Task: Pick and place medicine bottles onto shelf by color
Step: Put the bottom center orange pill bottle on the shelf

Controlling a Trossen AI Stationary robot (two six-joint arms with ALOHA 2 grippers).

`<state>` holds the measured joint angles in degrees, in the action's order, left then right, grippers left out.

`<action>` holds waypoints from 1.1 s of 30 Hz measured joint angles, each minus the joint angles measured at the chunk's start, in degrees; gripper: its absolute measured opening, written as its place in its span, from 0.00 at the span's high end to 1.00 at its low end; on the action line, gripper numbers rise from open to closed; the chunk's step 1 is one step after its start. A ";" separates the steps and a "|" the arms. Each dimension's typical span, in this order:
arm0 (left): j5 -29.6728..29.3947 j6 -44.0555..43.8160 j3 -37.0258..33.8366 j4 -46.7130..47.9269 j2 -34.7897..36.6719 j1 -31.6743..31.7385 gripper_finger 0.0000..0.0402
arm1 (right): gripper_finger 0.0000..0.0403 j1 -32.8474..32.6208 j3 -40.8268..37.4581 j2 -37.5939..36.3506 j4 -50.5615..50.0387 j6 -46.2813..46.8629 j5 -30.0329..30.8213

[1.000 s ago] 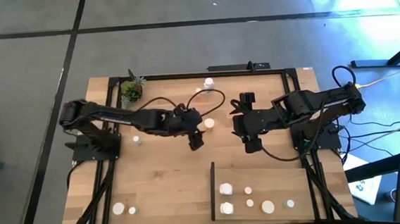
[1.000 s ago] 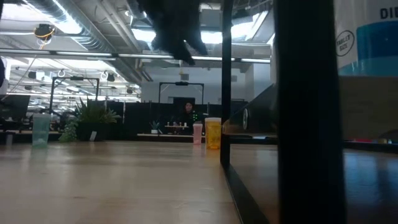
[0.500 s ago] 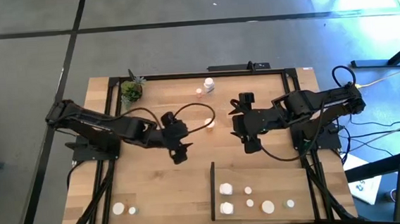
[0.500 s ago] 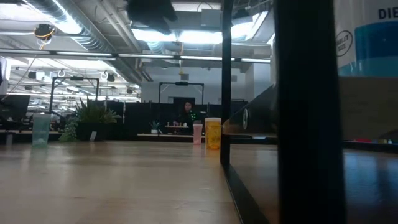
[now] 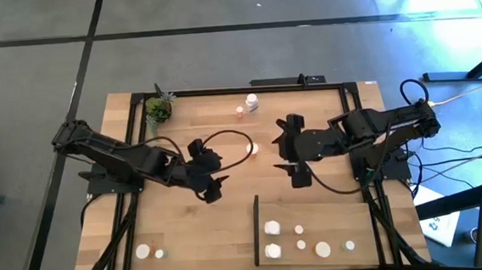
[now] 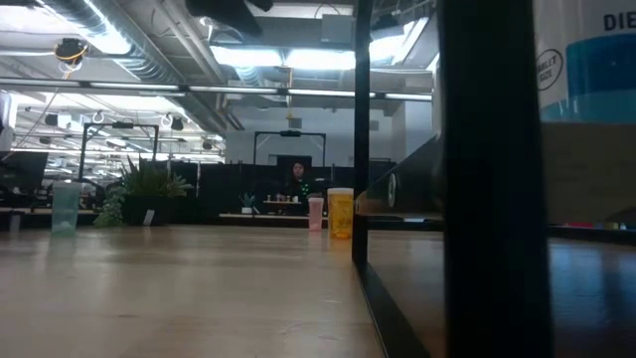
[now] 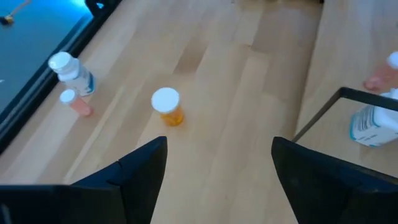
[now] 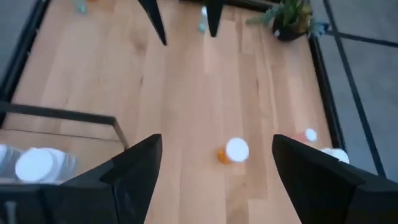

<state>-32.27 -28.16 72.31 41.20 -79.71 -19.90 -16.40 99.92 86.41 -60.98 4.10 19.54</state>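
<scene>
Left gripper (image 5: 211, 188) hovers mid-table, fingers spread, nothing between them. My right gripper (image 5: 297, 170) is just across from it, also spread and empty, beyond the far end of the shelf's (image 5: 349, 217) black upright strip (image 5: 256, 229). Orange bottle (image 5: 253, 149) stands on the table between both arms, apart from either. White bottle (image 5: 252, 102) and pinkish one (image 5: 240, 112) sit by the far edge, well to the right of the potted plant (image 5: 157, 109). Six bottles are on the shelf, two more at the near left corner (image 5: 143, 252).
</scene>
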 joint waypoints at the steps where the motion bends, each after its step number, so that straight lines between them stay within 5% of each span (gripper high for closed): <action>1: -0.33 -0.04 0.00 -0.05 0.40 -0.11 0.29 | 0.24 0.00 0.00 0.00 1.01 0.12 0.27; 7: -2.00 -0.22 0.02 0.45 2.20 -0.15 0.29 | 0.24 0.08 0.00 0.02 9.90 4.63 0.85; 12: -2.93 0.85 0.02 1.65 4.29 -0.16 0.29 | 0.24 2.88 0.00 0.25 7.25 1.68 -0.20; 19: -4.95 0.13 0.02 5.71 8.25 -0.17 0.29 | 0.24 11.38 -7.53 1.61 8.15 -0.35 -14.86; 33: -5.96 0.16 0.08 12.84 11.56 1.49 0.29 | 0.24 21.58 -22.84 4.45 21.70 -7.59 -22.65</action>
<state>-38.23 -28.01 72.40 54.04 -68.15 -18.41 5.18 77.08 90.86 -39.27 -3.48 -3.11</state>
